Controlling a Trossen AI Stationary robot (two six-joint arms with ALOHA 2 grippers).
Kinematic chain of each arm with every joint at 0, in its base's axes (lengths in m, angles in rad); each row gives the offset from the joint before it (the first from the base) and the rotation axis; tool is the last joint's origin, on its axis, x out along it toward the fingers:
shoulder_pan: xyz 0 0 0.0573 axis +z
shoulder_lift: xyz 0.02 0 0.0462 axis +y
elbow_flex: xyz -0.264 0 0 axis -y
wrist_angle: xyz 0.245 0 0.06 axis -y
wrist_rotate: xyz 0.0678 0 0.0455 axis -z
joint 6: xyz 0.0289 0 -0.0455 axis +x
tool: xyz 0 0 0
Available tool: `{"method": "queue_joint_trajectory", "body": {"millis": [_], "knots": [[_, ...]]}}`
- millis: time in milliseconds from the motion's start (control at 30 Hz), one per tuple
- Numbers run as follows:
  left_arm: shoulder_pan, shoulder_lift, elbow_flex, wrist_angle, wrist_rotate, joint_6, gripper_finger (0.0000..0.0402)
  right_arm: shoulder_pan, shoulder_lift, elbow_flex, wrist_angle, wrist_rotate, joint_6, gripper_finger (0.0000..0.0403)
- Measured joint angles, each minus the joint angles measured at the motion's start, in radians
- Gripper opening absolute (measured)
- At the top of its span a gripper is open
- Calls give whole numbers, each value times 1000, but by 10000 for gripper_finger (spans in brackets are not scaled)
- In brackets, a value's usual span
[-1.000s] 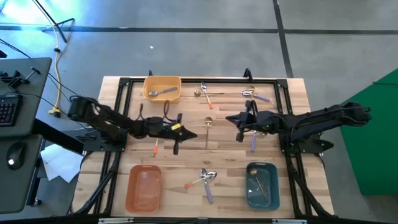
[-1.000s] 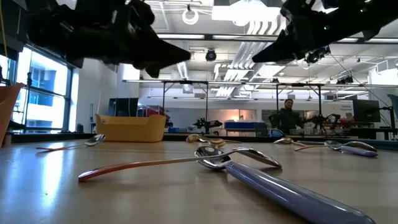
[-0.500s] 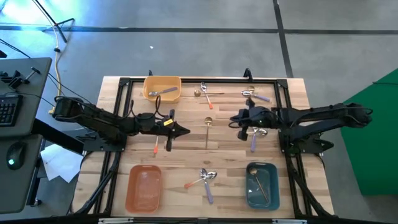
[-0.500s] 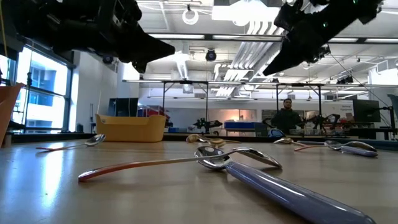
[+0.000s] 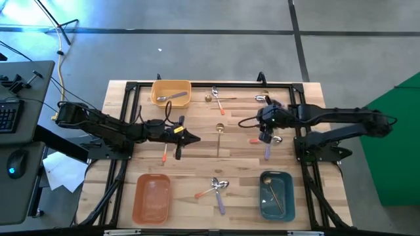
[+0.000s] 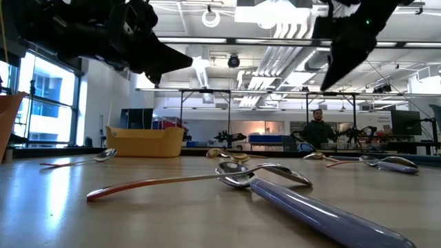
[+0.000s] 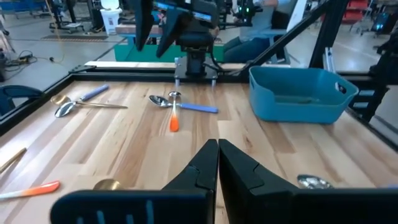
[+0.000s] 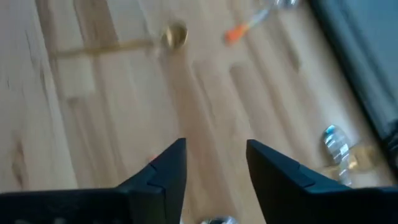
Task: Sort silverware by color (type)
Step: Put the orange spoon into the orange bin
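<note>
Pale wood table (image 5: 197, 167), spoons scattered across it between three bins. Left gripper (image 5: 194, 138) left of centre, above the wood, fingers (image 7: 239, 171) pressed together along a thin seam, holding nothing. Just beside its arm, on the near side, an orange spoon (image 5: 164, 156) on the boards. Ahead of its tip, a gold spoon (image 5: 219, 137) lying lengthwise at the table's middle.

Right gripper (image 5: 246, 122) right of centre, raised, fingers (image 8: 163, 171) parted with bare wood showing in the gap, empty. Close to it on the near side, an orange handle (image 5: 254, 140) and a lavender spoon (image 5: 268, 149) lying together, bowls touching or nearly so. Beyond it at the far edge, another lavender spoon (image 5: 270, 100). To its far left, a crossed gold and orange pair (image 5: 218, 97).

Yellow bin (image 5: 171, 92) at the far edge beyond the left gripper, one lavender spoon (image 5: 173, 97) inside. Orange bin (image 5: 152, 198) at the near edge on the left side. Blue bin (image 5: 276, 194) at the near edge below the right gripper, one gold spoon (image 5: 272, 194) inside. Between the two near bins, an orange and lavender pair (image 5: 216, 190), bowls overlapping; same pair close up in the low view (image 6: 241, 176).
</note>
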Motion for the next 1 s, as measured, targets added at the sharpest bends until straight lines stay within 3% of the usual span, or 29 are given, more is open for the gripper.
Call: {"method": "queue_joint_trajectory", "body": {"millis": [267, 667, 1000], "knots": [[0, 0, 1, -18, -2, 32, 5, -72, 115, -64, -23, -155, -39, 161], [0, 0, 1, -73, -2, 25, 5, -80, 340, -82, -16, -154, -161, 161], [0, 0, 1, -79, -2, 25, 5, -80, 475, -77, 10, -158, -166, 160]]}}
